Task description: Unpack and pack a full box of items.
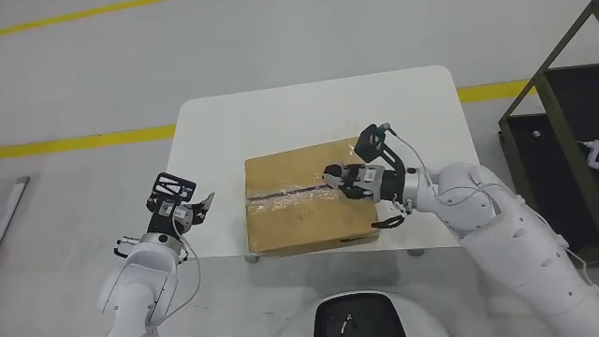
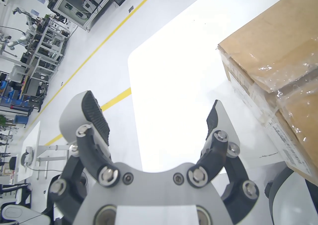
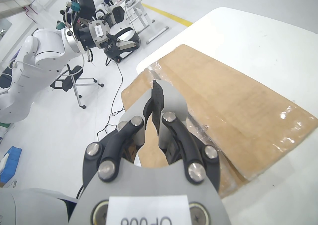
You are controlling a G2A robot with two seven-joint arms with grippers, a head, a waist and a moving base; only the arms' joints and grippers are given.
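One closed cardboard box (image 1: 309,201) sits on the white table (image 1: 281,122), toward its front edge. Clear, wrinkled tape (image 1: 281,194) runs along the top seam and folds down over the box's end, as the left wrist view shows. A white printed label (image 2: 285,141) is stuck low on the box's side facing the left arm, with small outlined symbols printed on the cardboard farther along that side; the print on both is too small to read. Faint dark marks lie on the box top just in front of the seam, also unreadable. The right gripper (image 1: 332,176) is over the box top by the taped seam, its fingers (image 3: 159,97) pressed together with nothing seen between them; whether they touch the tape cannot be told. A white sticker (image 3: 149,208) with print sits on its body. The left gripper (image 1: 201,201) hangs at the table's left edge, apart from the box, with its fingers (image 2: 95,114) spread wide and holding nothing.
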